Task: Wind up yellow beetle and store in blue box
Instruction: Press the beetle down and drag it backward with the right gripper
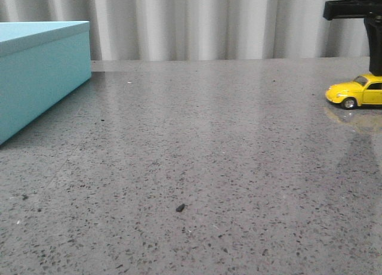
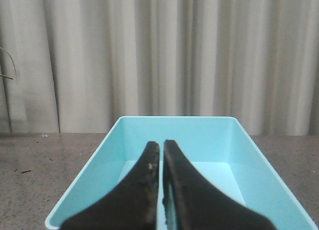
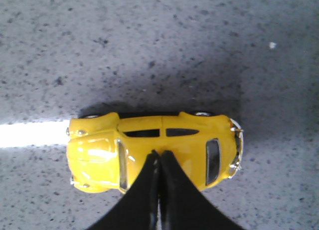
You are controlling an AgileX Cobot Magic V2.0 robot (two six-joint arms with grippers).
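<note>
**Little yellow car under the right gripper, blue box under the left**

The small shiny yellow toy beetle car (image 3: pixel 154 152) with dark windows sits on its wheels on the grey speckled stone table (image 1: pixel 197 161). The right gripper (image 3: pixel 160 155) hangs right above the car's roof. Its two black fingers (image 3: pixel 172 190) are pressed together with almost no gap, and nothing is between them. The tips sit over the middle of the roof, but it is hard to tell if they touch it. In the front view the car (image 1: pixel 357 91) is at the far right edge of the table, with the black arm (image 1: pixel 373 30) standing over it.

The big light blue box (image 2: pixel 219 155) is open, and it lies just under and ahead of the left gripper (image 2: pixel 162 146). That gripper's black fingers (image 2: pixel 142 190) are squeezed together too, holding nothing. They point level out over the box. The box looks bare inside where it can be seen.

The box (image 1: pixel 42 72) and the car are well apart, at opposite sides of the table. Pale curtains (image 1: pixel 209 21) hang behind.
</note>
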